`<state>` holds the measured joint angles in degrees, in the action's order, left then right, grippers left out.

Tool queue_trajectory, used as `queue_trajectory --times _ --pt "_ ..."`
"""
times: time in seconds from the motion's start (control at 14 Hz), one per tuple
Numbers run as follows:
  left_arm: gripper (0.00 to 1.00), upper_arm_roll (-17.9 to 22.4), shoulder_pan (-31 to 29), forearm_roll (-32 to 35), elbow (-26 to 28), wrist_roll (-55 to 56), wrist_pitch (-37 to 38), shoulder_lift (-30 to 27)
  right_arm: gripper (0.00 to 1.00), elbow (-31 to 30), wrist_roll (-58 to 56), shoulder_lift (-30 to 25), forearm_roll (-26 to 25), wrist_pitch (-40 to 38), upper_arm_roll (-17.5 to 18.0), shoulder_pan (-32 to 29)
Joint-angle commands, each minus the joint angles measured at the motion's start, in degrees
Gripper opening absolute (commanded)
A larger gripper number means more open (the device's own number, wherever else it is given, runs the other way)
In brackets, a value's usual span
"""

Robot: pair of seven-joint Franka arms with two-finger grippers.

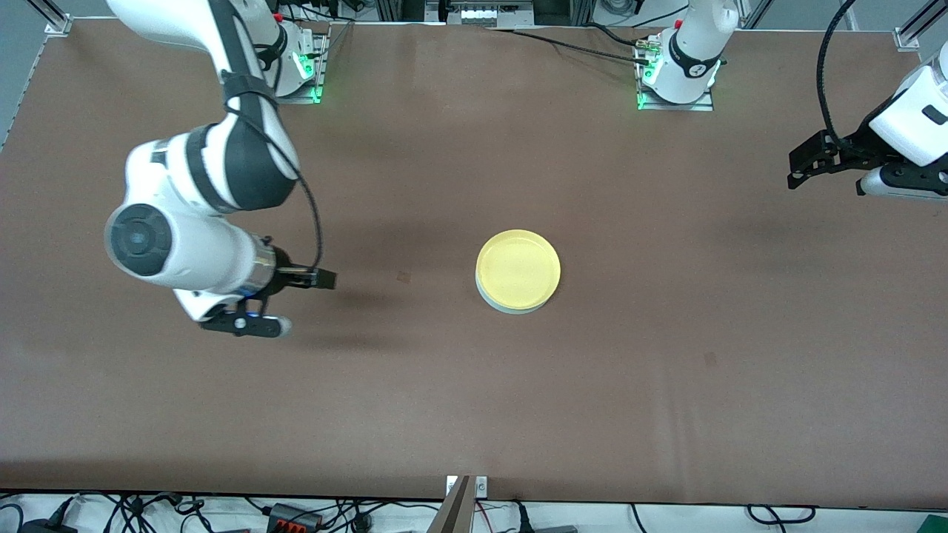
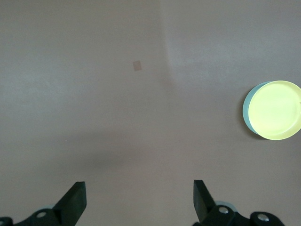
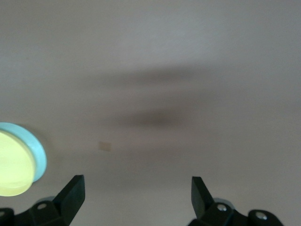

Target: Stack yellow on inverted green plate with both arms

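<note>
Yellow (image 1: 518,267) atop green plate (image 1: 511,307), mid-table

You are looking at a robot lab. Two white robot arms (image 1: 200,185) are bolted onto a big brown table (image 1: 474,385). Metal frame bars (image 1: 52,15) stand along the top, and cables (image 1: 296,514) lie along the bottom.

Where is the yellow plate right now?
In the front view, the yellow plate sits on top of the green plate, near the middle of the table, between the two arms.
</note>
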<state>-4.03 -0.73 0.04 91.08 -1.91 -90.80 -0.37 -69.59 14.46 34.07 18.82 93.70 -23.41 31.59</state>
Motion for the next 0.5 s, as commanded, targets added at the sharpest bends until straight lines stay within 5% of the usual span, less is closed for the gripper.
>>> queue_trajectory --times 0.0,0.21,0.43 --pt "1.00 0.07 -0.32 0.49 -1.70 -0.46 1.41 0.55 1.00 -0.99 -4.43 -1.37 -1.06 -0.53 -3.38 0.14" --pt "1.00 0.16 -0.58 0.40 -1.70 -0.55 1.50 0.55 1.00 -0.90 -9.00 -1.46 -0.89 -0.53 -8.22 0.05" --pt "1.00 0.08 -0.59 0.32 -1.70 -0.55 1.50 0.54 1.00 -0.81 -9.80 -1.55 -0.54 -0.62 -8.76 -1.09"
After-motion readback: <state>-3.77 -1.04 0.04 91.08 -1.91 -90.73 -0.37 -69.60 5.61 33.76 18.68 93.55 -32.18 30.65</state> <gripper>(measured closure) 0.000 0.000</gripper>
